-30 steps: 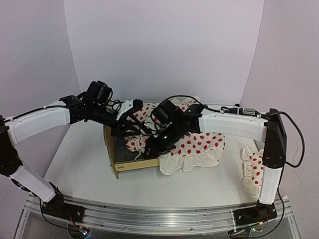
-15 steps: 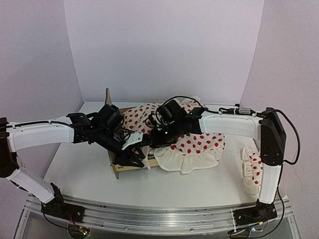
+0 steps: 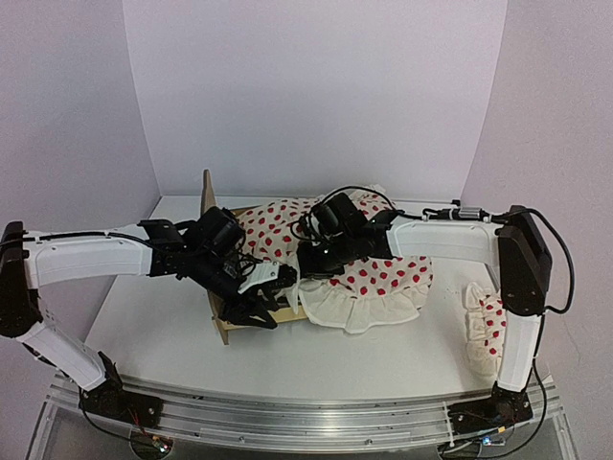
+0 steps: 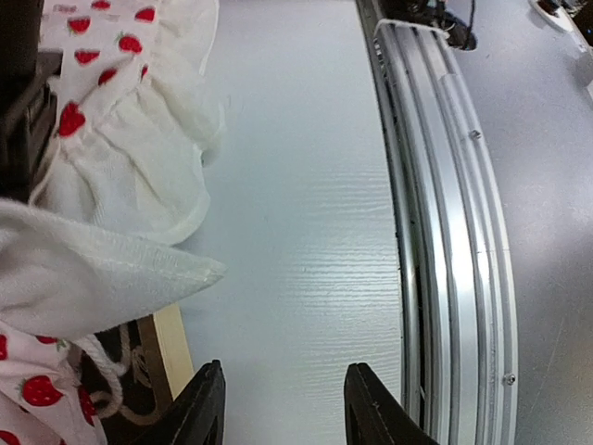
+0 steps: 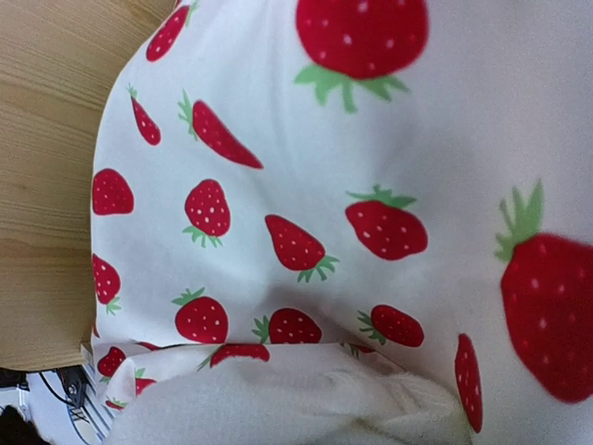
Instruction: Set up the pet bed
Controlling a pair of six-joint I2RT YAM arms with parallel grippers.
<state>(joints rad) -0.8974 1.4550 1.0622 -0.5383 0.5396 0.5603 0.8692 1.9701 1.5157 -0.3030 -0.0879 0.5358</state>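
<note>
The left gripper (image 4: 283, 415) stands moderately open with nothing between its black fingers (image 4: 206, 410); only bare tabletop shows in the gap. In the overhead view it hovers low at the near side of the pet bed (image 3: 221, 326), a small light plywood frame with a tall headboard at its left end and a low near rail. A strip of that plywood and the white frilled hem of the duvet lie just beside the fingers. The right gripper (image 3: 312, 264) is pressed down into the white ruffled duvet printed with red strawberries (image 3: 383, 278). Its wrist camera shows only that fabric and a slab of plywood, with no fingers in sight, so I cannot tell whether it is open or gripping cloth. Further out, the bed stands upright near the middle of the white table (image 3: 153, 316). The duvet lies partly bunched over the bed and partly spilled onto the table to its right. The small matching strawberry-print pillow (image 3: 484, 326) lies well apart at the table's right edge, near the right arm's upright. The aluminium rail (image 3: 287, 417) runs along the near edge. By my reading the job is about midway: the frame is placed and the duvet is on it but not spread flat, and the pillow has yet to be brought over.
</note>
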